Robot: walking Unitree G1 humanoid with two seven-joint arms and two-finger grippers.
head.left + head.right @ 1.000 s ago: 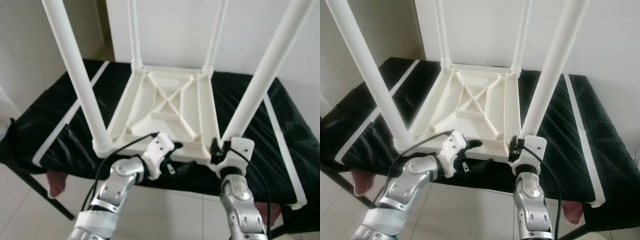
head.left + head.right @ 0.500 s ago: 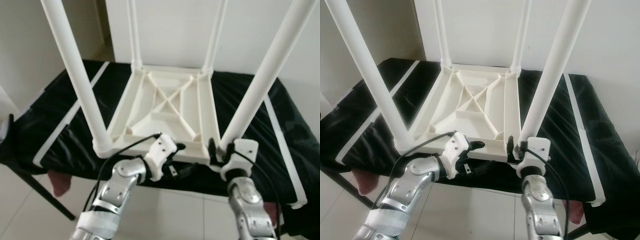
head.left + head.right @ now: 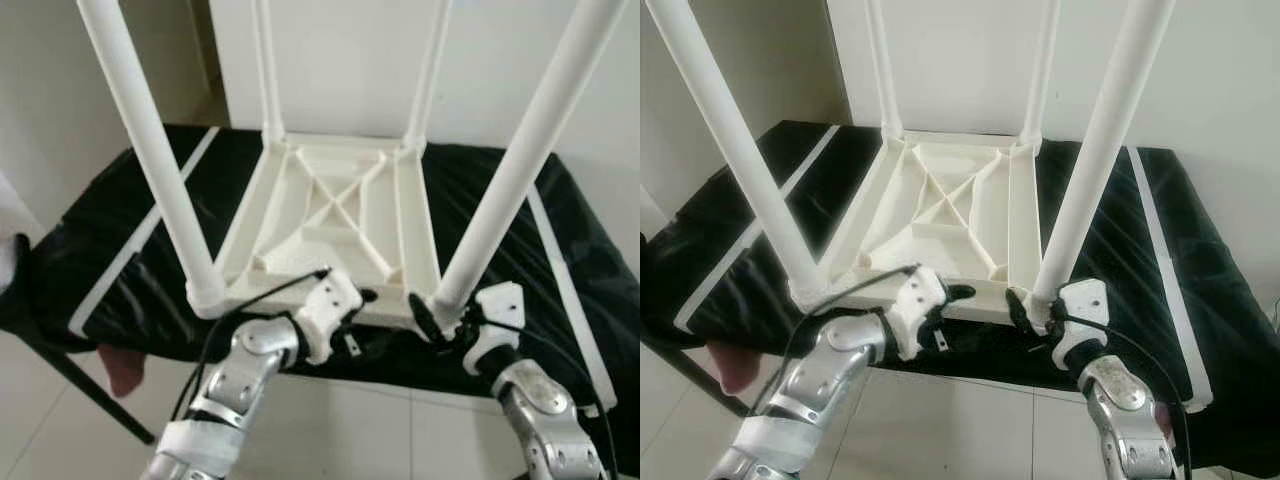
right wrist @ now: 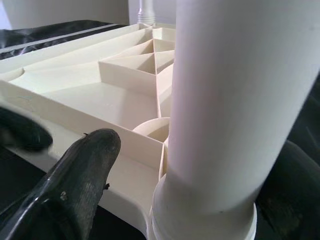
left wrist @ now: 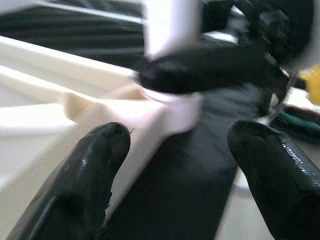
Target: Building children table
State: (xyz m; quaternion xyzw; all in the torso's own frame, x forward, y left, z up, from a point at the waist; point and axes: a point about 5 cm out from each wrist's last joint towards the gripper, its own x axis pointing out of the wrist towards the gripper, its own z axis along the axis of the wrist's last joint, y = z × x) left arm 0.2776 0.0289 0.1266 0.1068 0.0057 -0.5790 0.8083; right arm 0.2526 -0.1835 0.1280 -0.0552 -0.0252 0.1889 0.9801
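The children's table (image 3: 340, 215) lies upside down on a black-covered desk (image 3: 500, 200), its four white legs pointing up. The right claw (image 4: 165, 165) has its fingers spread around the near right leg (image 3: 505, 195) at its base. The left claw (image 5: 185, 145) is open at the table's near edge, gripping nothing.

Table (image 3: 330, 215) smooth cream plastic (ribbed); cover (image 3: 110, 240) glossy black cloth.

One upturned table (image 3: 330, 215), four legs (image 3: 150, 150).
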